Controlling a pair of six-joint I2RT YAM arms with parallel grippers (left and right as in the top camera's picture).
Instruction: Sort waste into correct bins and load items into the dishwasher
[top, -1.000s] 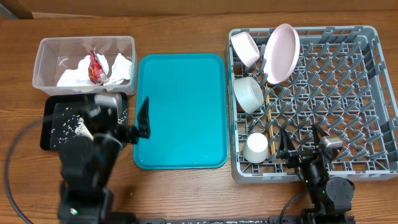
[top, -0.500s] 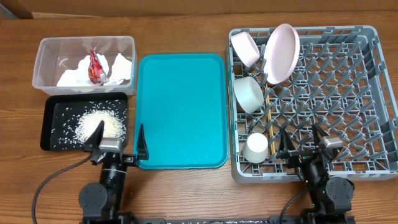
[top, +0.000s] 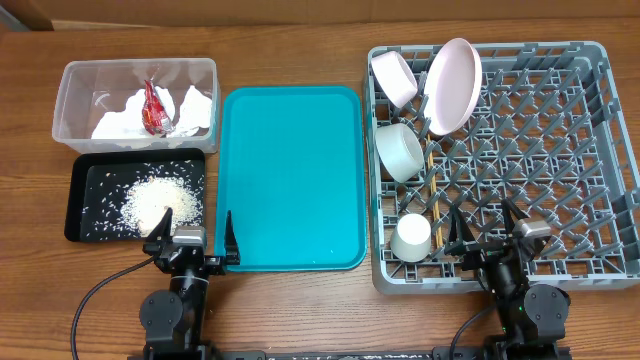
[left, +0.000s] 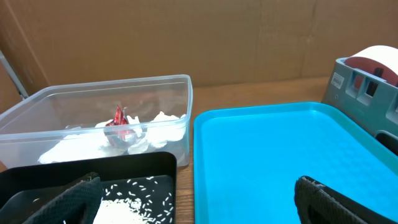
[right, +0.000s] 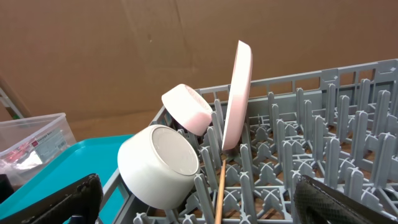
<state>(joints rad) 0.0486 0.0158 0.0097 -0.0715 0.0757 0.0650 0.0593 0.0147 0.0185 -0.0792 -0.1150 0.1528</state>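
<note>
The crumpled white paper napkins (top: 190, 108) and the red-and-white crinkled snack wrapper (top: 153, 108) lie in the clear rectangular plastic tub (top: 135, 66). The loose white rice (top: 150, 200) is heaped in the black rectangular tray (top: 78, 200) beside it. The round white plate (top: 453, 85), two white bowls (top: 400, 150), small white cup (top: 412, 238) and thin tan wooden chopsticks (top: 432, 185) sit in the large grey plastic dish rack (top: 560, 160). My left gripper (top: 195, 228) sits by the teal serving tray (top: 290, 180) with fingers apart and empty, and my right gripper (top: 485, 222) sits the same way at the rack's near edge.
</note>
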